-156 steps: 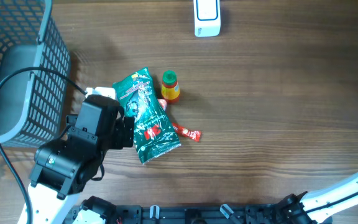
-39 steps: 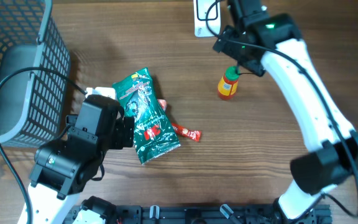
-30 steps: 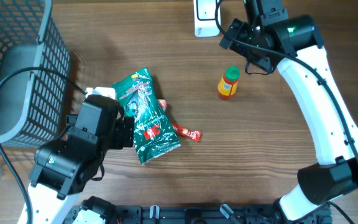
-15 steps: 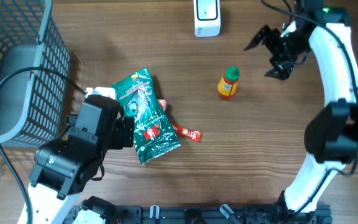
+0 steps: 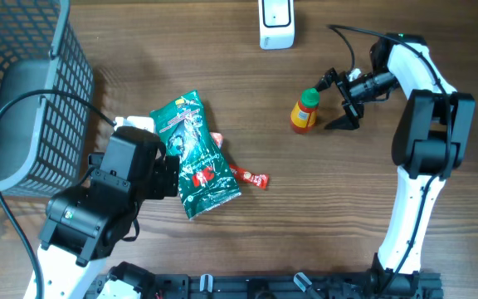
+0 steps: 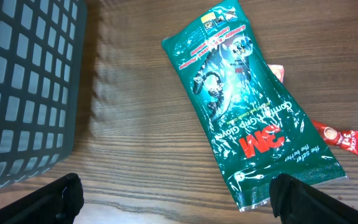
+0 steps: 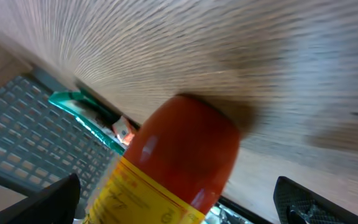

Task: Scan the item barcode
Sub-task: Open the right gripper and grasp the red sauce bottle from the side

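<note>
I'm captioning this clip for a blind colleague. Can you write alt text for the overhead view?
The right gripper, jaws open, is beside an orange bottle with a green cap, not gripping it. Further left, a green packet partly covers a red sachet, next to the left arm and a grey mesh basket; a white device sits at the far edge.

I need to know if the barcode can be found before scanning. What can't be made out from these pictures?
Bottle label: right wrist view, blurred and too close; overhead, too small. No barcode visible.
Scanner: overhead, cut off by the top edge.
White item: overhead, mostly hidden by the left arm.
Red item: left wrist view, mostly under the green packet.
</note>
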Robot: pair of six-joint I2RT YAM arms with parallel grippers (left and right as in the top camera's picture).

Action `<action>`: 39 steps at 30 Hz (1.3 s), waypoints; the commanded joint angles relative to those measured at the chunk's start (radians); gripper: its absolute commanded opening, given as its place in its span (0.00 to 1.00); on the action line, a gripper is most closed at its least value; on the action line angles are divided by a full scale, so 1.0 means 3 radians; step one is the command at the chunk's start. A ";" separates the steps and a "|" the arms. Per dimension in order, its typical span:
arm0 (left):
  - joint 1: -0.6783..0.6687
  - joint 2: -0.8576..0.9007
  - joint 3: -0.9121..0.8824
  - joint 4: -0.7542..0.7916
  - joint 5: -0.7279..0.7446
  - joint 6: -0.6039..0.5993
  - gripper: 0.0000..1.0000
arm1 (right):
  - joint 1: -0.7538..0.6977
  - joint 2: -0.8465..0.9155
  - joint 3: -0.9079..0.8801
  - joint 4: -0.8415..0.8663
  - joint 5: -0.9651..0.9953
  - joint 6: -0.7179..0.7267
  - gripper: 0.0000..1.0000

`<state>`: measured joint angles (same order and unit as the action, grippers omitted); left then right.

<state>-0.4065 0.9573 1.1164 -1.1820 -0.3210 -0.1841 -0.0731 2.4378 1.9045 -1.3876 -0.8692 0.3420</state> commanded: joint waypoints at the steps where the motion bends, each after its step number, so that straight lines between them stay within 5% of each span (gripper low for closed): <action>1: -0.0004 -0.0005 0.0000 0.0010 -0.0032 0.0041 1.00 | 0.0165 0.0047 0.0017 0.0070 -0.0164 -0.0079 1.00; 7: -0.0004 -0.0005 0.0000 0.0010 -0.0032 0.0041 1.00 | 0.0319 0.0047 0.0015 0.0221 -0.0165 0.0223 1.00; 18: -0.0004 -0.0005 0.0000 0.0010 -0.0032 0.0041 1.00 | 0.0449 0.0047 0.0001 0.0029 -0.0139 0.0061 1.00; 27: -0.0004 -0.0005 0.0000 0.0010 -0.0032 0.0041 1.00 | 0.0453 0.0047 -0.0608 0.0371 -0.0430 0.0160 0.99; 39: -0.0004 -0.0005 0.0000 0.0010 -0.0032 0.0041 1.00 | 0.0459 0.0047 -0.0655 -0.0053 -0.0384 -0.0005 0.96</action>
<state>-0.4065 0.9573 1.1164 -1.1820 -0.3214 -0.1841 0.0566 2.4180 1.7260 -1.3911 -1.0756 0.3344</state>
